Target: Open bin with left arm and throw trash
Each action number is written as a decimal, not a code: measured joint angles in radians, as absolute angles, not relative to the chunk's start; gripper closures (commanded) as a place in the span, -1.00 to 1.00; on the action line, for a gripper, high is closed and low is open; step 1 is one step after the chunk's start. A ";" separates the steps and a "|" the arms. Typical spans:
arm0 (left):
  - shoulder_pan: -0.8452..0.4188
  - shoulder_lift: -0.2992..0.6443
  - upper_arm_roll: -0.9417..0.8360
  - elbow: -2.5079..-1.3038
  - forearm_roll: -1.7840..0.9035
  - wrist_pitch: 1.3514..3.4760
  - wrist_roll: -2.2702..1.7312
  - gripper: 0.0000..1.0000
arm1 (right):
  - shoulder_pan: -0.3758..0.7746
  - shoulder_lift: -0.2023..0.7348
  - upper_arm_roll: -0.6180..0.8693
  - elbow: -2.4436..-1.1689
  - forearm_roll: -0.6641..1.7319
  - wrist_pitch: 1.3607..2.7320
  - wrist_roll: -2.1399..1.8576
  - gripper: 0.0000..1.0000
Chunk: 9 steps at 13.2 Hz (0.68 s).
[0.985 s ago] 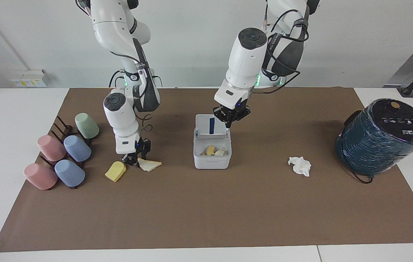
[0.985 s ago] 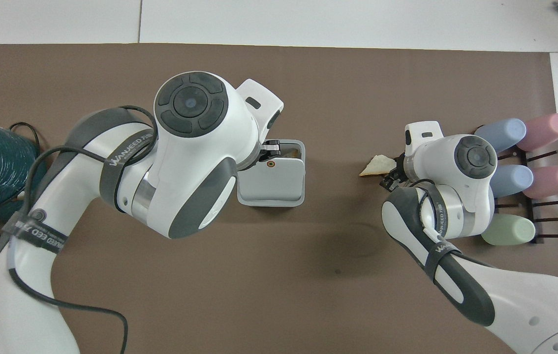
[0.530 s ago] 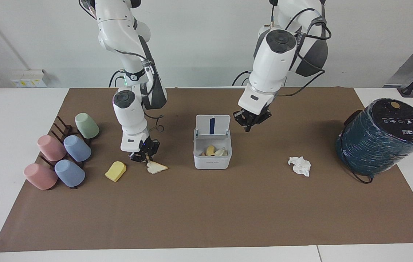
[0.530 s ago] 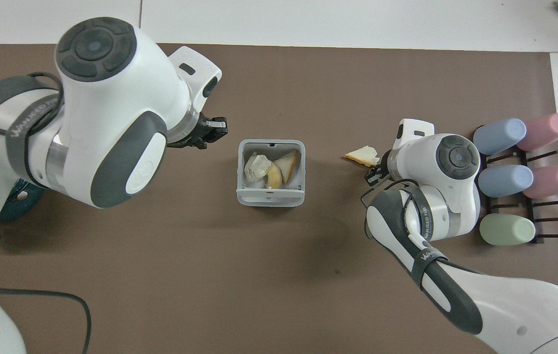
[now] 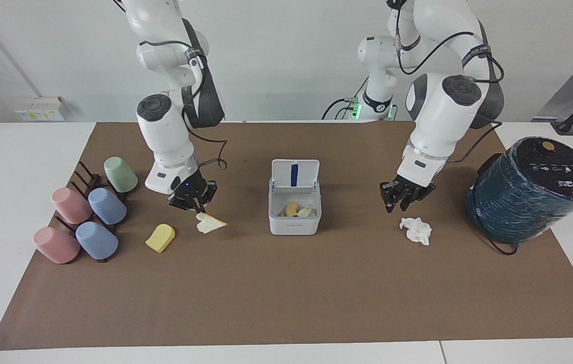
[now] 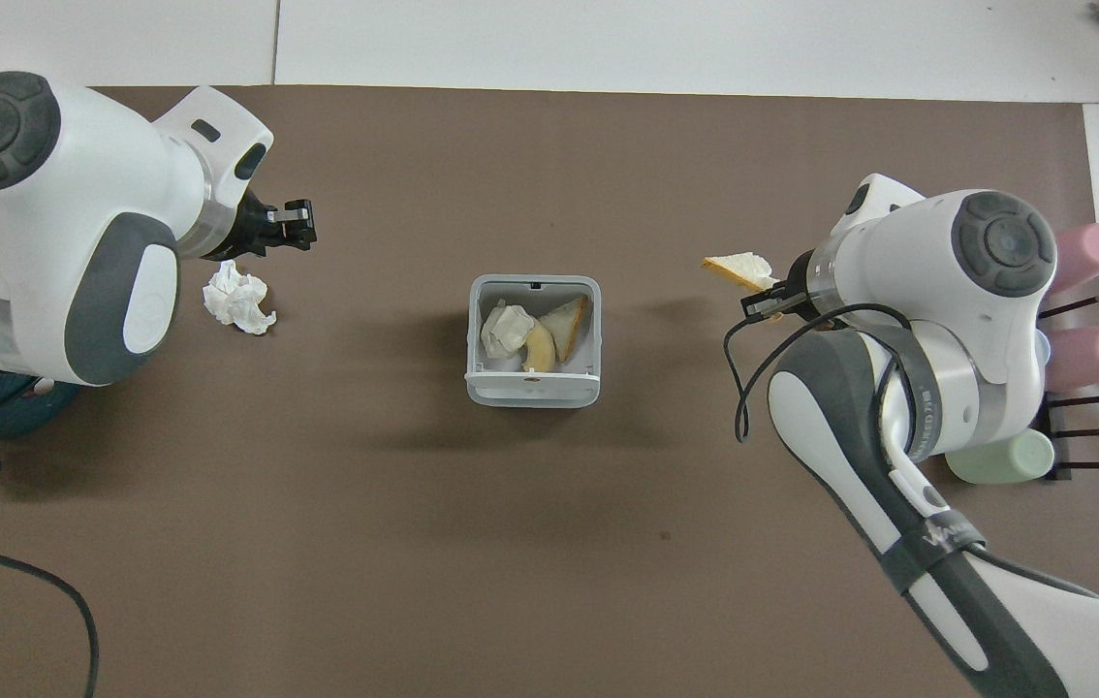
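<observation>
The white bin (image 5: 294,225) stands mid-mat with its lid (image 5: 295,174) upright and open; scraps lie inside it (image 6: 535,334). My right gripper (image 5: 196,206) is shut on the pale bread-like slice (image 5: 209,223) and holds it well above the mat, between the yellow block (image 5: 160,237) and the bin. The slice also shows in the overhead view (image 6: 738,269). My left gripper (image 5: 401,199) is open and hangs well above the crumpled white tissue (image 5: 416,230), which lies on the mat toward the left arm's end (image 6: 239,299). The overhead view hides the yellow block under the right arm.
The big dark teal wrapped cylinder (image 5: 531,189) stands at the left arm's end of the mat. Several pastel cups (image 5: 89,217) lie on a dark rack at the right arm's end. The brown mat (image 5: 286,293) covers the table.
My left arm has swung from the bin's lid toward its own end and now hangs over the tissue; the lid stays open. My right gripper has lifted the slice off the mat.
</observation>
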State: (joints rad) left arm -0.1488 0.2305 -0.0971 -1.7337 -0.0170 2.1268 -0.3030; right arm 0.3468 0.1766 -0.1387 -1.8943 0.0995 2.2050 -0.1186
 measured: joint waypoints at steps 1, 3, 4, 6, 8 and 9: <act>-0.128 0.224 -0.097 -1.777 -0.016 2.160 -0.264 -0.35 | 0.347 0.177 -0.138 -1.857 0.126 2.172 -0.071 1.00; -0.091 0.219 -0.096 -1.821 -0.016 2.202 -0.197 -0.36 | 0.348 0.181 -0.136 -1.815 0.275 2.155 -0.031 1.00; -0.081 0.219 -0.096 -1.839 -0.012 2.230 -0.182 -0.36 | 0.349 0.184 -0.136 -1.806 0.348 2.155 -0.021 1.00; -0.080 0.230 -0.097 -1.882 0.012 2.300 -0.178 -0.36 | 0.353 0.189 -0.131 -1.798 0.426 2.156 0.048 1.00; -0.072 0.255 -0.096 -1.914 0.037 2.357 -0.178 -0.35 | 0.381 0.193 -0.121 -1.794 0.501 2.156 0.118 1.00; -0.067 0.271 -0.096 -1.921 0.059 2.370 -0.178 -0.35 | 0.403 0.193 -0.117 -1.793 0.529 2.156 0.159 1.00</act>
State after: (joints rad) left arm -0.0672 0.2711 -0.0961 -1.9212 0.0590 2.3695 -0.1779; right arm 0.4029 0.1931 -0.1173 -1.7932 0.5287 2.1563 0.1592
